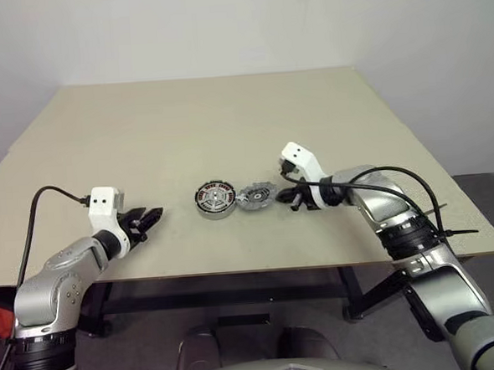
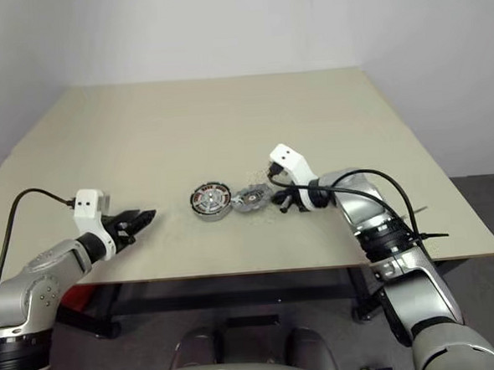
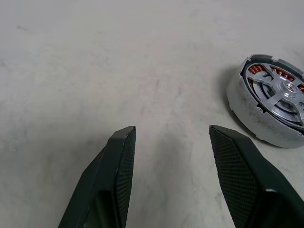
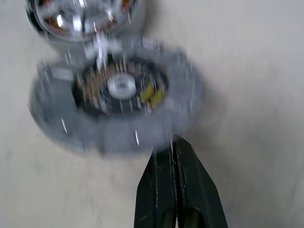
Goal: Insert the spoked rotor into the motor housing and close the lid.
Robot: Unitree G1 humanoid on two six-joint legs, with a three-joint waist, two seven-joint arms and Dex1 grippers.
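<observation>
Grey lid (image 1: 256, 196) lies beside the motor housing (image 1: 215, 199); the empty right claw (image 1: 291, 197), pinched together, should reopen and straddle its rim. Left claw (image 1: 151, 217) waits half-spread, empty.

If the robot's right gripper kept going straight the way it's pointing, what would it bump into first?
Probably the round grey metal disc lying just ahead of the shut right gripper, with the copper-wound silver puck beyond it. How near the tips are is hard to judge.
</observation>
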